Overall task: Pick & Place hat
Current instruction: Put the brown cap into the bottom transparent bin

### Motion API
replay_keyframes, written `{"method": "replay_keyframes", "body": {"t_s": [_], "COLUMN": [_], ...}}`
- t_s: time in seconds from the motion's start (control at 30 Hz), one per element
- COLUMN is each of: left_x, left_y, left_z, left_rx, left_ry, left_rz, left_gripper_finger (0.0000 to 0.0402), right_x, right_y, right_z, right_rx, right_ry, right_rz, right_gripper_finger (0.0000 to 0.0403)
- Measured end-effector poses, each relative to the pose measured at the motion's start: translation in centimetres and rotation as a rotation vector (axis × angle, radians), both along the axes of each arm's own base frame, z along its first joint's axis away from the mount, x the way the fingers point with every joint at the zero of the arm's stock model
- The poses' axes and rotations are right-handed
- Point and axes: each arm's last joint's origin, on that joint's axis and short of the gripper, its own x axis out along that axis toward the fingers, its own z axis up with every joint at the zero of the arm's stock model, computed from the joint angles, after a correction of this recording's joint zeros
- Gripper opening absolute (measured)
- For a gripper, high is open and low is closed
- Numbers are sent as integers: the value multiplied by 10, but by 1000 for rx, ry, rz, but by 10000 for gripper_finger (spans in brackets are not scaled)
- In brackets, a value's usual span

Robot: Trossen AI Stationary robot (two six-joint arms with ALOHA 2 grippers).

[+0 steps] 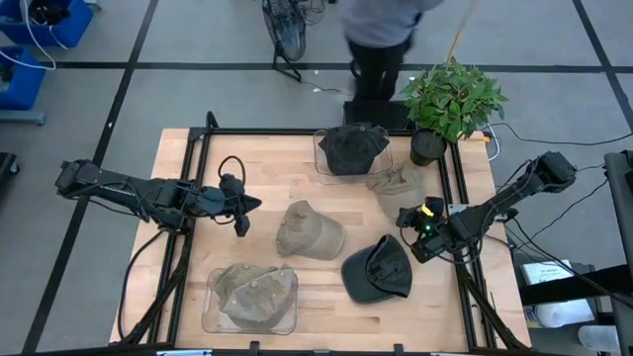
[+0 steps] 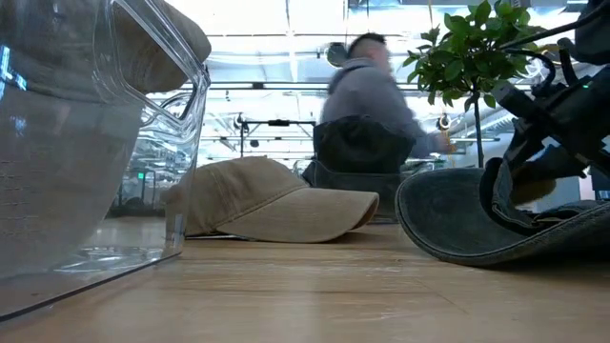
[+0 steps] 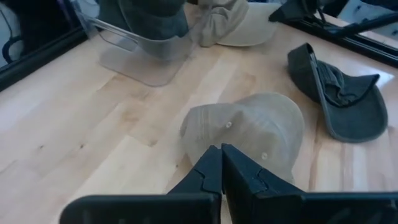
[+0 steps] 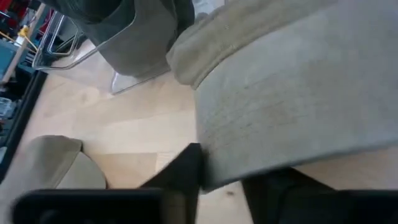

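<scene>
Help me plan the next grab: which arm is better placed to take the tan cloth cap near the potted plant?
Right. The right gripper sits at that tan cloth cap, its brim between open fingers in the right wrist view. The left gripper is shut, across the table.

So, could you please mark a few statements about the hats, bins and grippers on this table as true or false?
1. The left gripper is shut and holds nothing. True.
2. The dark hat out on the bare table lies crown up. False: it lies upside down, with its inside showing.
3. The far bin and the near bin each hold a hat. True.
4. The potted plant stands on the left arm's side. False: it stands at the far corner on the right arm's side.
5. The right gripper is at the tan hat beside the far bin. True.
</scene>
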Motion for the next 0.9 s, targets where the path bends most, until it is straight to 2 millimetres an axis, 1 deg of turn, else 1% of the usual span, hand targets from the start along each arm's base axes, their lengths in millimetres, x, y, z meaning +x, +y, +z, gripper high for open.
{"method": "replay_keyframes", "body": {"t_s": [0.1,0.13,0.27,0.33,0.43,0.57,0.67,0.73,0.8,0.9], "left_x": [0,0,0,1,3,6,7,8,9,10], "left_y": [0,0,0,0,0,-1,-1,-1,0,1], "left_z": [0,0,0,2,5,10,13,15,17,22], "left_rx": [1,1,2,7,25,33,30,38,50,69], "left_ry": [-1,-1,-6,-21,-50,-103,-140,-163,-187,-232], "left_rz": [3,3,1,-4,-18,-29,-22,-11,18,68], "left_gripper_finger": [8,5,10,18,18,6,5,14,29,53], "right_x": [1,2,10,17,25,37,46,51,56,64], "right_y": [1,2,8,13,20,28,33,35,36,33], "right_z": [0,1,4,11,29,65,92,109,122,138], "right_rx": [-14,-13,58,85,78,3,-121,-223,-343,-520], "right_ry": [18,24,35,21,20,-7,-15,-32,-48,-85], "right_rz": [29,48,177,273,405,540,634,692,708,673], "right_gripper_finger": [23,13,12,8,6,5,4,4,4,3]}}
